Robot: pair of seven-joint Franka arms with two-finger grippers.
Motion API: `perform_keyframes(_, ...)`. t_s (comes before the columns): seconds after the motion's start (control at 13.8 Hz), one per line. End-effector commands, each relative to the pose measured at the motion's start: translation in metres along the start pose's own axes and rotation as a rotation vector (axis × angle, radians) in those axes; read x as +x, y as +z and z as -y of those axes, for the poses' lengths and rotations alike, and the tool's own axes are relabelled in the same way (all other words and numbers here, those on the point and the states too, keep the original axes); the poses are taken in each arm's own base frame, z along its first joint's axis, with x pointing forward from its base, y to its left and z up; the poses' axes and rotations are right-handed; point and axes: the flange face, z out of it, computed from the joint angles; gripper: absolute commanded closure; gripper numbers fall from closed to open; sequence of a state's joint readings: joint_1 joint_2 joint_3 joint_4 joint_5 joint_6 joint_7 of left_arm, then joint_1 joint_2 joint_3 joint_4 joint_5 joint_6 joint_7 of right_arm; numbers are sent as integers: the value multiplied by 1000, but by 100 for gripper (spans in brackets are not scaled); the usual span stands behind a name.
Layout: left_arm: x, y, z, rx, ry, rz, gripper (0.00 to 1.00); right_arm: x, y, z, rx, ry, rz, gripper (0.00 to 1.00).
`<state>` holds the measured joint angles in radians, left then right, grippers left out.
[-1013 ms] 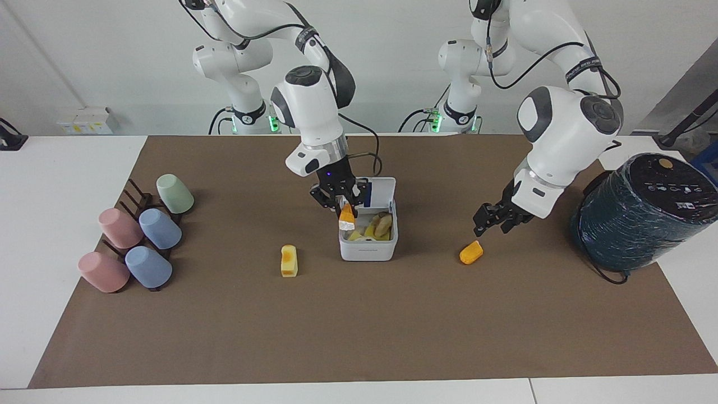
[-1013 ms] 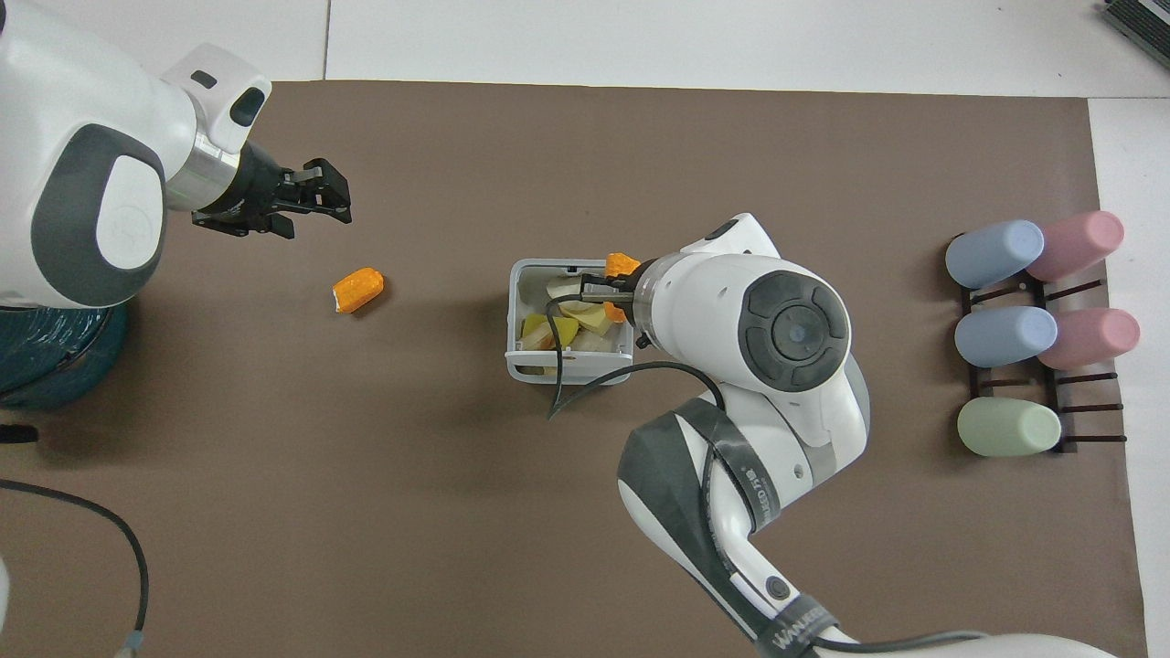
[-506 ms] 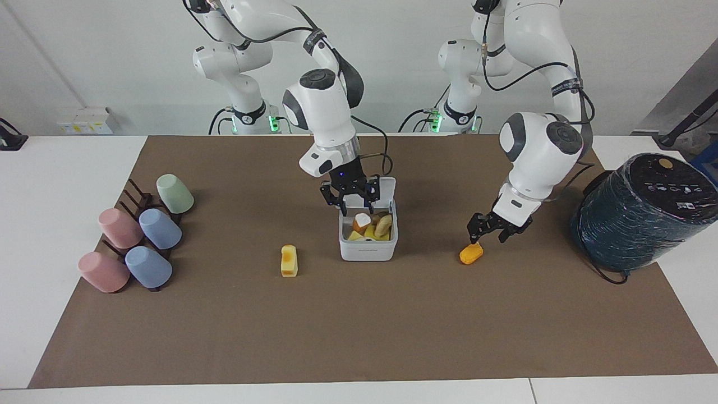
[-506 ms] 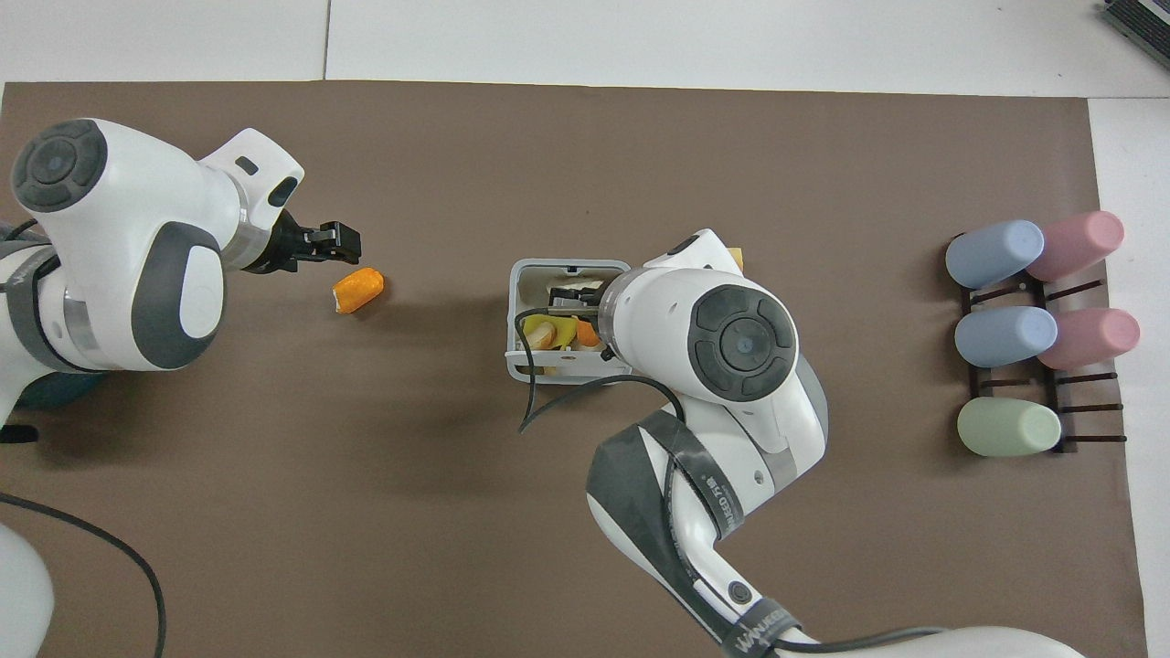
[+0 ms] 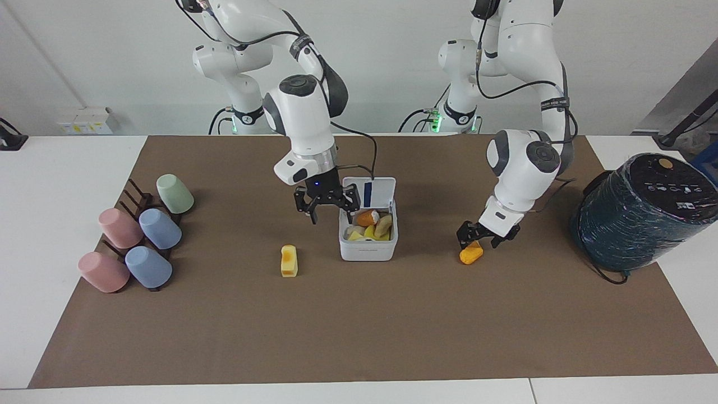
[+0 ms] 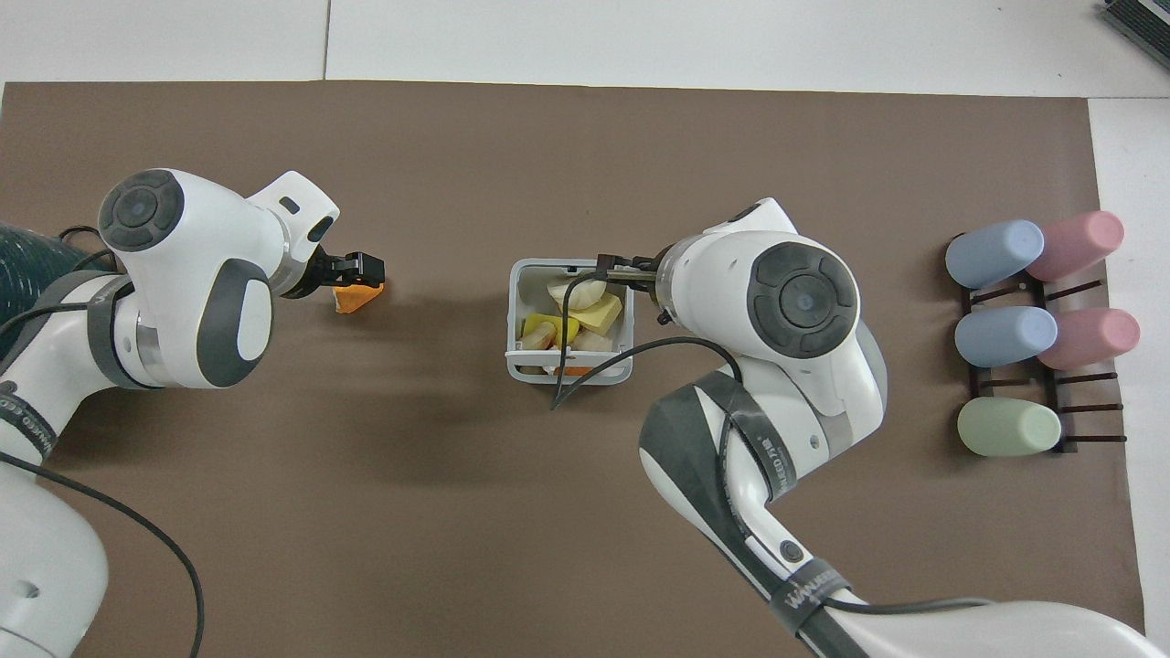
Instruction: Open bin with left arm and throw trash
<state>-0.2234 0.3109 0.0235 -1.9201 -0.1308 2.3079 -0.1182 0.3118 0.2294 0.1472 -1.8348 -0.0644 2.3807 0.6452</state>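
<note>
The left gripper [image 5: 477,238], fingers apart, hangs directly above the small orange wedge [image 5: 471,255]; the right gripper [image 5: 328,208], fingers spread and empty, hovers beside the open white square plastic bin [image 5: 367,249].

We face the robots from high across the counter [image 5: 359,336]. Overhead, we look steeply down. Both views share its brown mat [image 6: 585,512].

Left claw [image 5: 477,238] over orange wedge [image 5: 470,255]; bin [image 5: 368,247] open

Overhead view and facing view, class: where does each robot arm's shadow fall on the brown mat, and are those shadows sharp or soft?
Overhead view: soft, blurry-edged shadows lie on the mat nearer the robots than the bin and beside the orange wedge. Facing view: only faint, diffuse shading under the left gripper and right gripper; no hard edges.
</note>
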Motion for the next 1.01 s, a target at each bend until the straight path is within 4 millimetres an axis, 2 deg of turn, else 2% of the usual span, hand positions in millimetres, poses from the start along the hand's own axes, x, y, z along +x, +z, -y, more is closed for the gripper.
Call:
perform_keyframes(0.0,-1,5,0,16,-25,-27,0,20,0,-36,-24,-81,-10,5)
perform_keyframes(0.29,-8,28,-6,12,-101,-56,0,31,27,-78,-31,-144,-25,5)
perform_keyframes(0.51,-12,34,-14,12,-132,-52,2,38,52,-113,-52,-139,1,7)
perform_keyframes(0.72,-11,39,-13,8,-165,-70,8,35,75,-124,-42,-179,-14,7)
perform_keyframes(0.94,-14,44,-11,11,-169,-62,13,31,106,-132,-30,-189,-21,7)
